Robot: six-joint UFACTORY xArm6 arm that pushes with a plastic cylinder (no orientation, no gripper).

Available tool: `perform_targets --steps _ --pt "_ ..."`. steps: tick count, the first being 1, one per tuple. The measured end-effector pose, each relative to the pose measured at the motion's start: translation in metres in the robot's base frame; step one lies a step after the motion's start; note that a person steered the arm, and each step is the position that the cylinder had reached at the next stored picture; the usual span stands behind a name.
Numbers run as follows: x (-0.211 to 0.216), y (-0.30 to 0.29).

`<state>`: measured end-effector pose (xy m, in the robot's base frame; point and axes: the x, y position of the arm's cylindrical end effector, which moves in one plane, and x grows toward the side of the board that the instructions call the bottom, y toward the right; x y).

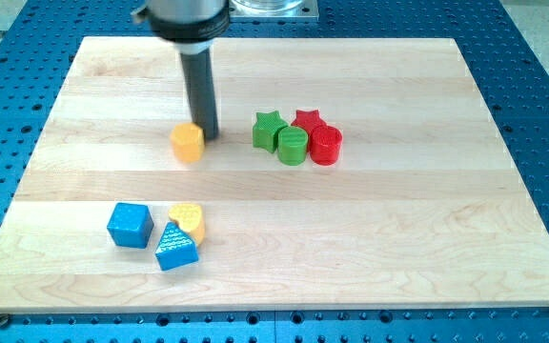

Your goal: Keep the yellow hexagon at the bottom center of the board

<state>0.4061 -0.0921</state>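
Observation:
The yellow hexagon (188, 142) lies on the wooden board (398, 219), left of centre in the upper half. My tip (209, 134) stands just to the hexagon's right, touching or almost touching its upper right side. The dark rod rises from there to the view's top.
A green star (268, 129), a green cylinder (293, 146), a red star (308, 120) and a red cylinder (326, 146) cluster right of my tip. At lower left lie a blue cube (129, 225), a blue triangle (175, 248) and a yellow heart-like block (189, 220).

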Motion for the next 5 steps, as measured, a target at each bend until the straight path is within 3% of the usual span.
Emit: perform_targets --steps 1,2,4,5 --pt "-0.015 -0.021" --pt "0.031 -0.040" --pt "0.100 0.020" --pt "0.100 0.040"
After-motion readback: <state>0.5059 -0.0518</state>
